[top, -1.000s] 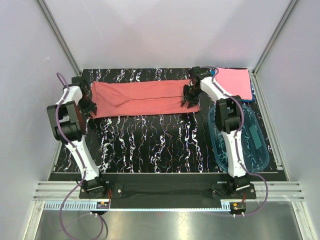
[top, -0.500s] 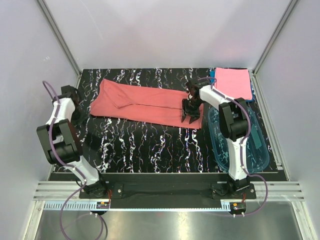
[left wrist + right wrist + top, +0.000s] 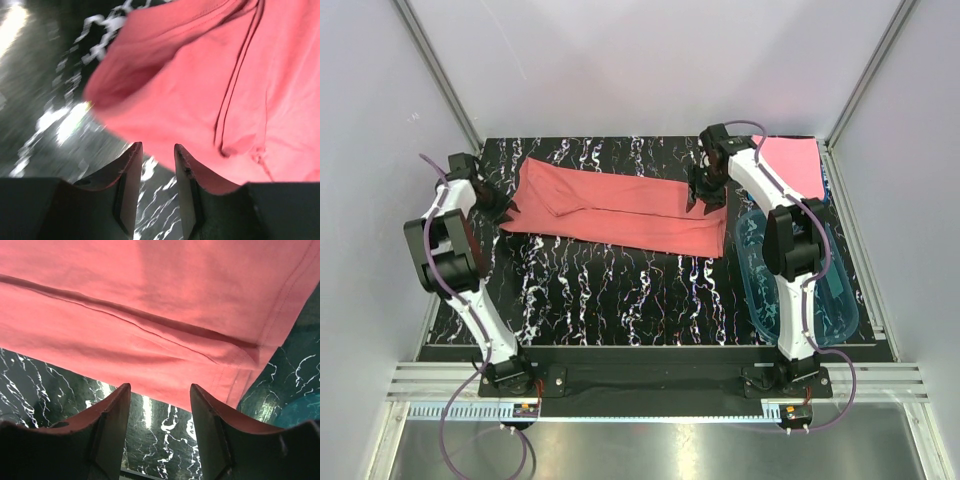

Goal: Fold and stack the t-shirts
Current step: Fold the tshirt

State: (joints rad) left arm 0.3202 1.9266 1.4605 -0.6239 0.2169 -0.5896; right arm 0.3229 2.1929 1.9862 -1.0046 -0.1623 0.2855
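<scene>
Salmon-red soft cloth t-shirt (image 3: 620, 210) lies as a long band across the far side of the black marbled table (image 3: 620, 290). Your left fingers (image 3: 129, 172) sit narrowly parted and empty at its left end. Your right fingers (image 3: 112, 425) are spread empty over the hem. It looks limp and light, so pinch the corners.

Beyond the left tool (image 3: 153, 150), the red shirt (image 3: 210, 85) is running off the top and right edges, and the desk (image 3: 40, 115) to that tool's left is smearing into blur. Right of the right tool (image 3: 157, 390), the tub (image 3: 300, 417) is showing only as a teal sliver. Farther right, the pink shirt (image 3: 790, 165) is covering the blue shirt (image 3: 825, 188) except for one thin edge.
</scene>
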